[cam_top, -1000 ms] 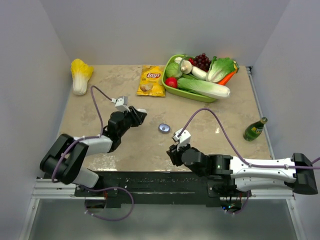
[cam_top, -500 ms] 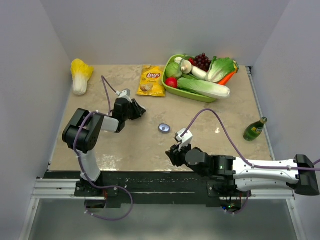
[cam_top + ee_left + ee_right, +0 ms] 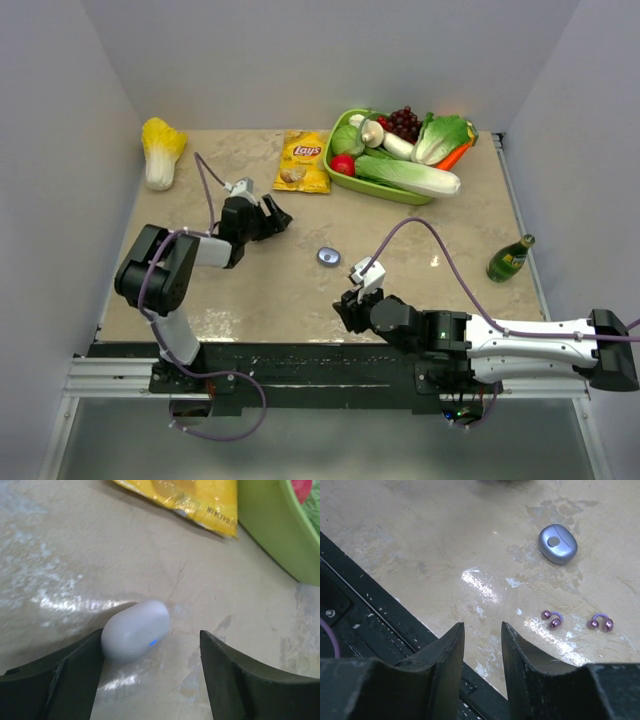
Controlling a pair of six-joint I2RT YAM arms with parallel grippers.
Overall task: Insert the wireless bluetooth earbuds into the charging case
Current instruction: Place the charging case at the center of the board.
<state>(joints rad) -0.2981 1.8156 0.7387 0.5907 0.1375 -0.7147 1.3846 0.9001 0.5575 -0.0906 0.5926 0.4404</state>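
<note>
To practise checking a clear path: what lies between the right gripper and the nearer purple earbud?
Nothing but bare, glossy tabletop lies between the right gripper and the nearer purple earbud; the right wrist view shows this.

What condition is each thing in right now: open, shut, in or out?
White case: lid shut, blue light on, lying between the fingers of the left pincer.
Grey case: lid shut, on the table.
Purple earbuds: out, loose on the table.
Left pincer: open, gripping nothing.
Right pincer: open, empty.
</note>
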